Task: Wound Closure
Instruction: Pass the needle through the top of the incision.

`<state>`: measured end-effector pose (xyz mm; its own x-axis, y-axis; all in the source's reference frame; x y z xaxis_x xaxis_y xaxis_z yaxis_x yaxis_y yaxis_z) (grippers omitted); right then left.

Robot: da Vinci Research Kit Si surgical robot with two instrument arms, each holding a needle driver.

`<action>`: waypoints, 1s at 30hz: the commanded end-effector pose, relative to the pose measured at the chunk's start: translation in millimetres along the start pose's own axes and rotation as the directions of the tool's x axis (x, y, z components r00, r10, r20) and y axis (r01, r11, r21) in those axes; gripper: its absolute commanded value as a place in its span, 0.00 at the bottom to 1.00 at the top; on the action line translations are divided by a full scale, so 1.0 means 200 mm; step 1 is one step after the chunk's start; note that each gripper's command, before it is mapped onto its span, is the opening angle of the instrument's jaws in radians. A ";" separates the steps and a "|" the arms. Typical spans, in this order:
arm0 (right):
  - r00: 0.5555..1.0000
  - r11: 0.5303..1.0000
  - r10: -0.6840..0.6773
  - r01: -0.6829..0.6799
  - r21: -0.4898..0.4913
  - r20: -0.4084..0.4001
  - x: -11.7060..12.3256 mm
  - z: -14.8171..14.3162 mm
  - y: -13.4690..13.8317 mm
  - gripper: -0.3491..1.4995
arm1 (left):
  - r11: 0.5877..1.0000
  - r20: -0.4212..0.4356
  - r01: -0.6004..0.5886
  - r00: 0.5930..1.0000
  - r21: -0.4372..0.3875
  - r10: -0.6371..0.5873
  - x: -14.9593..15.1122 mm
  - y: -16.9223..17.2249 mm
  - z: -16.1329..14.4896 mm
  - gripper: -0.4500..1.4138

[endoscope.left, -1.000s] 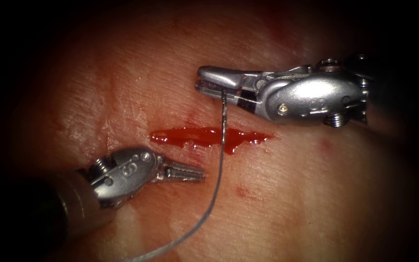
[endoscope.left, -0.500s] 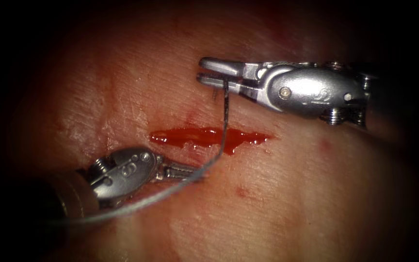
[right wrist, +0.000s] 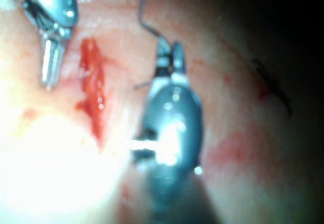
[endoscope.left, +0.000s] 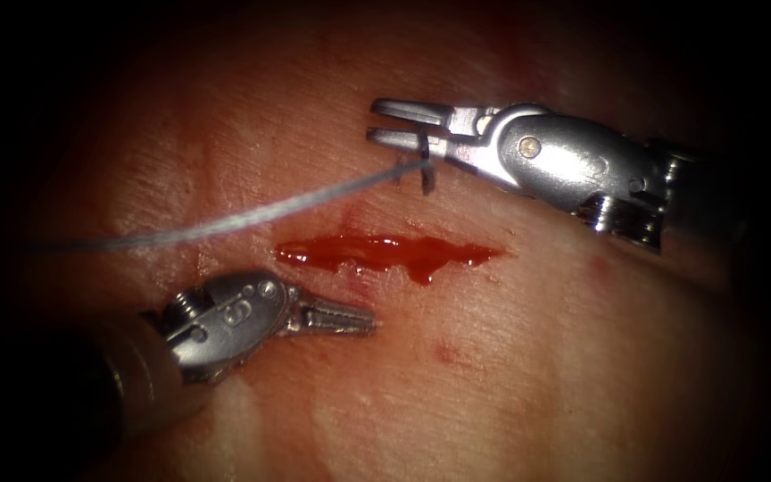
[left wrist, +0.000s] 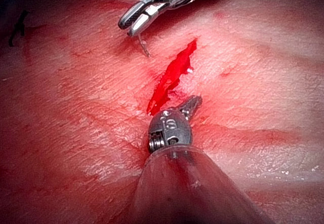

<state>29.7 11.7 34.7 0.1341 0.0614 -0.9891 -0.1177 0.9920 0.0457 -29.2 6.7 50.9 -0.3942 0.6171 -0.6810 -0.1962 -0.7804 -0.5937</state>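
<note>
Tissue [endoscope.left: 528, 357] lies open around the cut [endoscope.left: 385, 252]; right end effector [endoscope.left: 401, 123] clamps needle [endoscope.left: 425, 165], left end effector [endoscope.left: 350, 319] closed, empty.

The tissue [endoscope.left: 510, 357] bears a short cut [endoscope.left: 385, 253] filled with red fluid [endoscope.left: 421, 259]. Grey thread [endoscope.left: 225, 220] trails leftward above the cut.

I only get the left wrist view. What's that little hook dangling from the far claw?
Observer: That is the needle, gripped in the right claw and out of the tissue; where along its curve, I cannot tell. The endoscope view shows thread trailing from it leftward, above the cut.
Operator: And the near claw, is it holding anything?
Observer: In the endoscope view the left claw is shut and empty, below the cut.
</note>
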 end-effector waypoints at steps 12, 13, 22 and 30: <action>0.978 0.978 0.209 -0.209 -0.008 -0.001 -0.003 0.007 0.009 0.00 | 1.000 0.002 -0.003 1.000 0.002 0.003 -0.001 -0.003 0.004 0.00; 0.975 0.975 0.220 -0.220 -0.008 -0.001 -0.003 0.008 0.009 0.00 | 1.000 0.002 -0.003 1.000 0.002 0.003 -0.001 -0.003 0.004 0.00; 0.950 0.950 0.312 -0.312 -0.015 -0.004 -0.006 0.008 0.014 0.00 | 1.000 0.002 -0.003 1.000 0.003 0.003 -0.001 -0.003 0.004 0.00; 0.898 0.897 0.441 -0.441 -0.016 -0.005 -0.006 0.010 0.017 0.00 | 1.000 0.004 -0.004 1.000 0.003 0.004 -0.002 -0.003 0.005 0.00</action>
<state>30.4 14.4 36.5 0.0669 0.5036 -0.8613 -0.1785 0.8554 0.4863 -29.4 6.5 51.2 -0.3996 0.6155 -0.6794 -0.1986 -0.7816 -0.5913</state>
